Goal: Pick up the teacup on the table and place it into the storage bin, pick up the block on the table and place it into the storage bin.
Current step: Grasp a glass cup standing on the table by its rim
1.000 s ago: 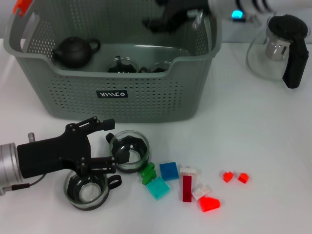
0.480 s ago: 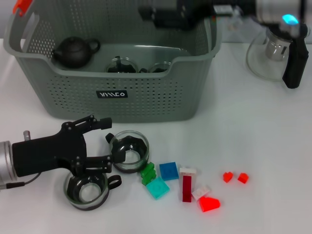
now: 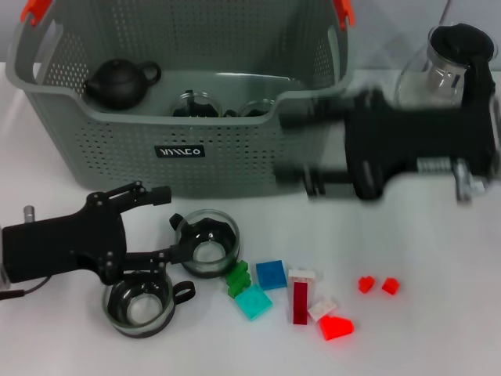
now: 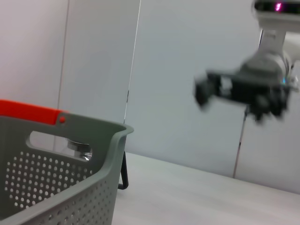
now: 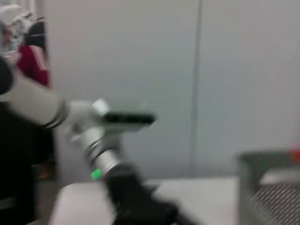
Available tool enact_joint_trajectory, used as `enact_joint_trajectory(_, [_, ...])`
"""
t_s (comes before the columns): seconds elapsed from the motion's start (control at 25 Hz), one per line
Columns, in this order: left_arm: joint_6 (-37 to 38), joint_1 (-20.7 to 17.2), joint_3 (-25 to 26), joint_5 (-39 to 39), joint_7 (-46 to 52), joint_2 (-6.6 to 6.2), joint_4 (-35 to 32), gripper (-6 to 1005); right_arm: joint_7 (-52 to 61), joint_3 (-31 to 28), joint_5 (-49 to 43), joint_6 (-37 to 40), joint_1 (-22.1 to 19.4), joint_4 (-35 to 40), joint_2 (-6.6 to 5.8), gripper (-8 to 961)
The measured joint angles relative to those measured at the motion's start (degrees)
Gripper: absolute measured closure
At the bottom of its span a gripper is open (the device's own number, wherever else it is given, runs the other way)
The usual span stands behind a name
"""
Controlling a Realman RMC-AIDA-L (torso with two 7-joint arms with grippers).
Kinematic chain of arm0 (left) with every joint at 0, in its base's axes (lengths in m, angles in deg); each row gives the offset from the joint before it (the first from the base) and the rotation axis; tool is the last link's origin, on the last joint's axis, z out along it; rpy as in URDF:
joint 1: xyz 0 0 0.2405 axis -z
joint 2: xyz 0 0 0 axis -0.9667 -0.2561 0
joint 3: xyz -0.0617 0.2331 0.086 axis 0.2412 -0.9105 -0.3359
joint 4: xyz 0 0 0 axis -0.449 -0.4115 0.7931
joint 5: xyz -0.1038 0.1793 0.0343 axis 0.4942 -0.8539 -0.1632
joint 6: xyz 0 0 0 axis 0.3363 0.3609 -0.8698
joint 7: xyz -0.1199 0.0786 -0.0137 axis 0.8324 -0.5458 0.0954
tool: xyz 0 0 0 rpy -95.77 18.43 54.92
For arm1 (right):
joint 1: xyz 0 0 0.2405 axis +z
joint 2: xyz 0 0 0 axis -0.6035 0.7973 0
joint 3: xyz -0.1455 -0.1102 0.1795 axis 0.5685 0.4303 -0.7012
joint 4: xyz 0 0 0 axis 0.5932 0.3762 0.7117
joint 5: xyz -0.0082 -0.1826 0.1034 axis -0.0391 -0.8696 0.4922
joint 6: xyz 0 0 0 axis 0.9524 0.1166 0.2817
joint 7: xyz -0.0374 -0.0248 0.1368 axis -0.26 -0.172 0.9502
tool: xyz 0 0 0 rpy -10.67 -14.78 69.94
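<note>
Two glass teacups sit on the white table just below the grey-green perforated storage bin, so the left gripper spreads wide beside one, while the right gripper, open-looking, hangs in front of the bin's right end.

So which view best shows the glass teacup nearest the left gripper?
The head view: the clear glass teacup sits whole on the white table, beside the left gripper. Neither wrist view shows the cup.

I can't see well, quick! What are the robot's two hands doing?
Left gripper: open, fingers near a glass teacup, not holding it.
Right gripper: open, empty, in front of the storage bin.
</note>
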Motion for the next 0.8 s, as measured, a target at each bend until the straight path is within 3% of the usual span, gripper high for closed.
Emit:
enact_joint_trajectory(0.24, [2.3,-0.7,0.0,-1.4,4.0,-0.80,-3.7,65,3.9,-1.7,-7.3,5.9,1.7,-6.5,-0.25,325])
enact_joint_trajectory(0.52, [2.2,-2.4,0.1,-4.3,12.1,-0.99,-12.2,64,6.7,-1.8,-11.7,5.6,4.4,-10.4,0.06,324])
enact_joint_trajectory(0.8, [2.6,-2.4,-0.1,-10.9,23.6,-0.47,-23.5,64,7.8,-2.1,-12.6,3.1,7.8,-14.6,-0.44,325])
